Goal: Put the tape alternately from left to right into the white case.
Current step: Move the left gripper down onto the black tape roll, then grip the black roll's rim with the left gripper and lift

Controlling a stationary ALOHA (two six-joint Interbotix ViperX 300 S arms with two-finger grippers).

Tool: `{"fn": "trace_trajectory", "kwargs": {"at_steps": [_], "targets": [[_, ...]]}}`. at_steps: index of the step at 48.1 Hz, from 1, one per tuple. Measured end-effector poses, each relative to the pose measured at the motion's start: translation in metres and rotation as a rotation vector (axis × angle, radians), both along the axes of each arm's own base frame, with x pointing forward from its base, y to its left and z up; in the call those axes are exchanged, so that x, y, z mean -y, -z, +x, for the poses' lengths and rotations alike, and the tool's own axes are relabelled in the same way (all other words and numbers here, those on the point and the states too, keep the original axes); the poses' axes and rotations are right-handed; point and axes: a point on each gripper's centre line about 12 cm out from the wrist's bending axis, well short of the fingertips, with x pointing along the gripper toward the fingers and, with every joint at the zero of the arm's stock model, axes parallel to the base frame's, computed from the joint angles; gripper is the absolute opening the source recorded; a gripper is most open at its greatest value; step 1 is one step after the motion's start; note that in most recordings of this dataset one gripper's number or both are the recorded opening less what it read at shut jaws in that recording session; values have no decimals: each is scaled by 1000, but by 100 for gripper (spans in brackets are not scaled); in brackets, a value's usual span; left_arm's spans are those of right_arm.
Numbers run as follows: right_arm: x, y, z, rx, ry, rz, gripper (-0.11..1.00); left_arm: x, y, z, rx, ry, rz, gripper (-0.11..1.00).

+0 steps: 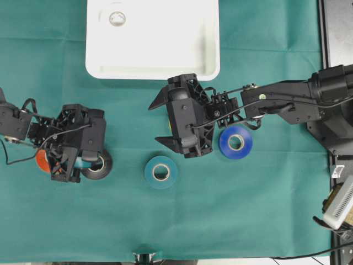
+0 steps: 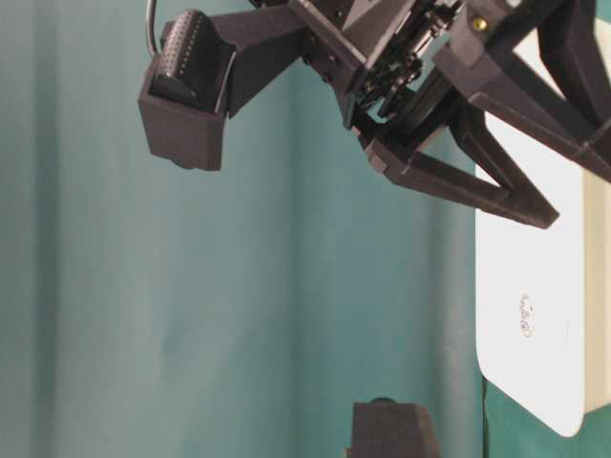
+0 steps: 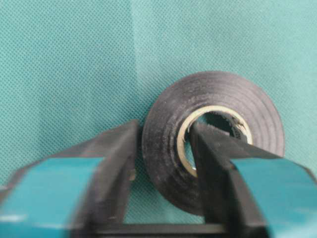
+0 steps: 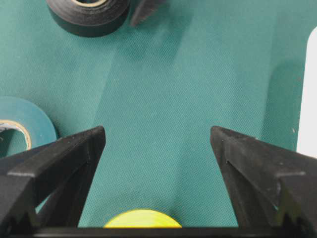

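Observation:
The white case (image 1: pixel 153 61) stands at the table's far middle with a white tape roll (image 1: pixel 117 18) in its left corner. My left gripper (image 3: pixel 166 134) is shut on the black tape (image 3: pixel 223 94), one finger inside the core and the other against the outer wall. That black roll (image 1: pixel 99 165) lies at the left, with an orange-red roll (image 1: pixel 41 160) half hidden behind the gripper. My right gripper (image 4: pixel 157 134) is open above the cloth, a yellow roll (image 4: pixel 142 218) just under its base. A teal roll (image 1: pixel 160 171) and a blue roll (image 1: pixel 235 142) lie flat nearby.
Green cloth (image 1: pixel 248 210) covers the table. Black equipment (image 1: pixel 336 27) and a rack (image 1: pixel 339 204) stand along the right edge. The cloth's front edge runs along the bottom of the overhead view.

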Motion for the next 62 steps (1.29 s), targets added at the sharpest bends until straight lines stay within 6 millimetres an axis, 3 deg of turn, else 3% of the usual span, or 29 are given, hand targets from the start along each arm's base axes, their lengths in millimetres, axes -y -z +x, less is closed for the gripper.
{"fn": "trace_trajectory", "kwargs": {"at_steps": [2, 31, 62], "targets": [[1, 0, 0, 2, 2, 0, 74, 1, 0, 0, -1, 4, 2, 25], [0, 0, 0, 2, 0, 0, 74, 0, -2, 2, 5, 1, 0, 26], [0, 1, -1, -5, 1, 1, 74, -4, -70, -6, 53, -2, -14, 26]]}}
